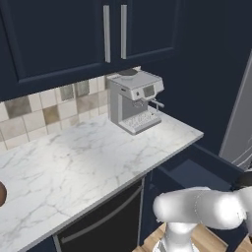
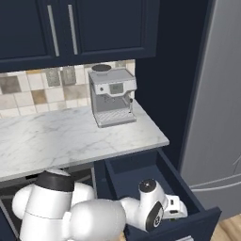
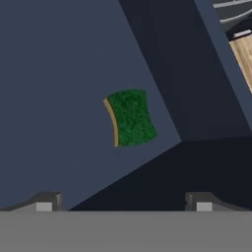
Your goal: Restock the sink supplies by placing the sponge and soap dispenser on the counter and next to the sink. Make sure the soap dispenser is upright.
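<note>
The sponge [image 3: 130, 117] lies flat, green side up, on the floor of the open drawer [image 2: 188, 200] under the counter [image 1: 98, 157], its long axis running away from the claw [image 3: 123, 202]. A coffee machine [image 1: 134, 101] stands far right on the counter. The claw hangs wide open above the sponge, holding nothing.

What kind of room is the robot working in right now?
Most likely a home kitchen: a marble counter with a tiled backsplash, a grey coffee machine under navy cabinets, and an open drawer holding a sponge.
</note>
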